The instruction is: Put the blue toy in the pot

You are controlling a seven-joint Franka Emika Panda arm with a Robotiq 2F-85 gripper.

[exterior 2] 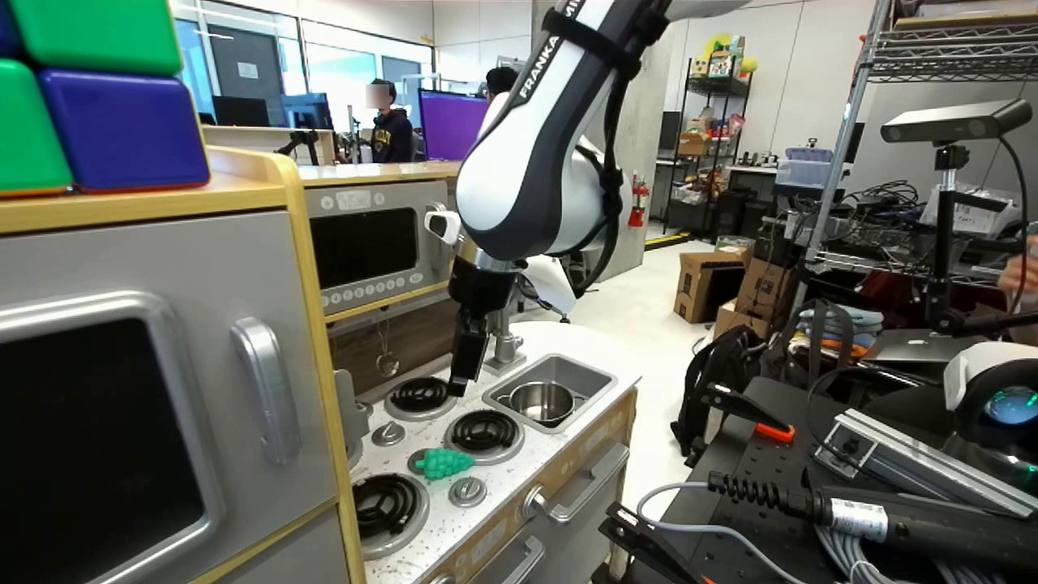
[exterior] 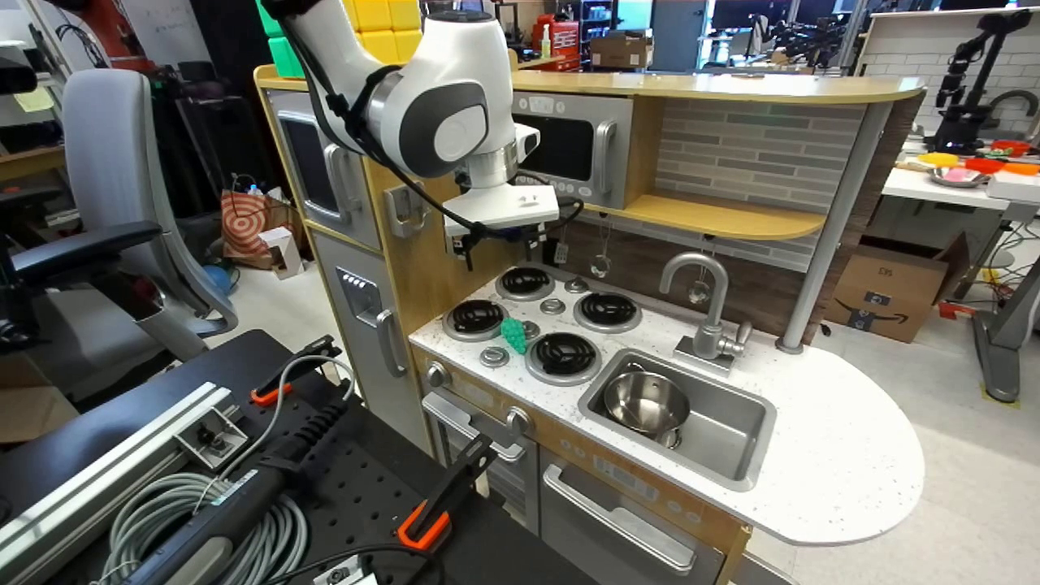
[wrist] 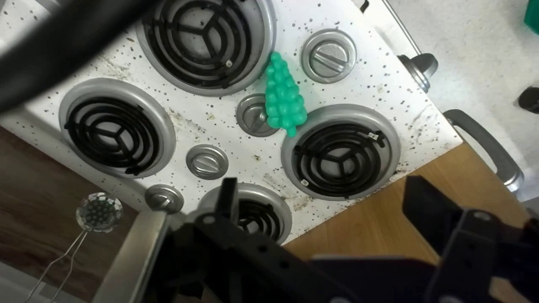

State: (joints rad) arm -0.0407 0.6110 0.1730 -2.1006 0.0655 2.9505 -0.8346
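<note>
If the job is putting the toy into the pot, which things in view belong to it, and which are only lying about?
For the job:
gripper
bumpy green toy
steel pot

Lying about:
grey cable
black clamps
silver bar
cardboard box

We log a speckled white countertop, four black coil burners, grey sink with curved faucet beside it, microwave, grey office chair, coiled grey cable on a black table, open cardboard box on the floor.
</note>
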